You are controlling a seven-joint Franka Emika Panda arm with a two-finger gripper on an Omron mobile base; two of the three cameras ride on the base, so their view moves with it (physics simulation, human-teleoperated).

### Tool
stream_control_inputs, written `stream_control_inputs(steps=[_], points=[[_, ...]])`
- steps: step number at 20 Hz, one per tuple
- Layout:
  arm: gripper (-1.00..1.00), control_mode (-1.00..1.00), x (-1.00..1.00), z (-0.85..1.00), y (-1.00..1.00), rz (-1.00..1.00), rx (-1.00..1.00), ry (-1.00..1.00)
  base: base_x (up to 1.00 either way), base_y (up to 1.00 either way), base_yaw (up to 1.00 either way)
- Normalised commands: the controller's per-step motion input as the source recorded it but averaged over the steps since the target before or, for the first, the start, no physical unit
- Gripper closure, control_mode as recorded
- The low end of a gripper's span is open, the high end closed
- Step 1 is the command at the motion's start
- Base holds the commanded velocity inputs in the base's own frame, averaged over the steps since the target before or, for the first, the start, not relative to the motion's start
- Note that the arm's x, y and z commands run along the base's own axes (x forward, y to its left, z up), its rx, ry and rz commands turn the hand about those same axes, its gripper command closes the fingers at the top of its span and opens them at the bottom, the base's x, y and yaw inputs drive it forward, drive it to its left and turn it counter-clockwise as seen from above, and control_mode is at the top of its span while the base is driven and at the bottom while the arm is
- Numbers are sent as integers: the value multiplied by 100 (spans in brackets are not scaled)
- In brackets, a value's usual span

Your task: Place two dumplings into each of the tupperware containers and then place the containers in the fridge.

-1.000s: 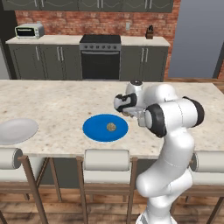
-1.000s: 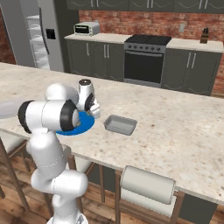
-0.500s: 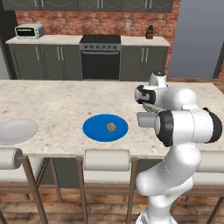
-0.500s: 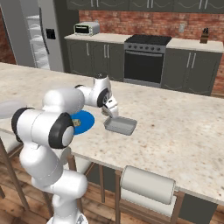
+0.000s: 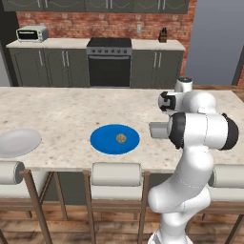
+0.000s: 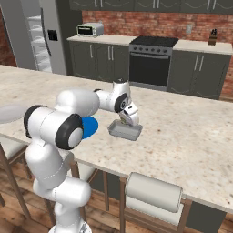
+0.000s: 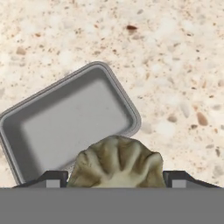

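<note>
White plate (image 5: 18, 142): lies at the left edge of the tabletop (image 5: 62, 114), well apart from the other items.
Blue plate (image 5: 115, 138): round, flat on the tabletop near its front edge, right of the white plate.
Dumpling on plate (image 5: 121, 138): one small speckled lump resting just right of the blue plate's centre.
Tupperware container (image 7: 70, 119): shallow grey tray with a raised rim, standing on the speckled tabletop right of the blue plate; its interior holds nothing in the hand view. Partly hidden behind the arm in the left base view (image 5: 158, 129).
Pincer (image 7: 115, 179): poised above the container's near rim, pointing down; in the right base view it hangs directly over the tray (image 6: 130, 118).
Pincer state: fingers clamped on a dumpling.
Held dumpling (image 7: 116, 162): pleated, pale brownish, seated between the two dark finger tips, overlapping the container's edge as seen from the hand.
Fridge (image 6: 34, 36): tall grey unit at the far left of the right base view, well apart from the tabletop.
</note>
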Motion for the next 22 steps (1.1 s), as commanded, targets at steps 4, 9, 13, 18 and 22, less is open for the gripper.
stream_control_inputs(steps=[4,9,13,18,22], points=[[100,-100,3,-46,0,0,2,-6,0,0,0],[100,-100,34,-23,1,3,0,-1,0,0,0],[100,-100,59,-9,0,6,0,0,0,0,0],[100,-100,45,-30,0,8,0,1,0,0,0],[100,-100,33,-52,-9,8,0,0,0,0,0]])
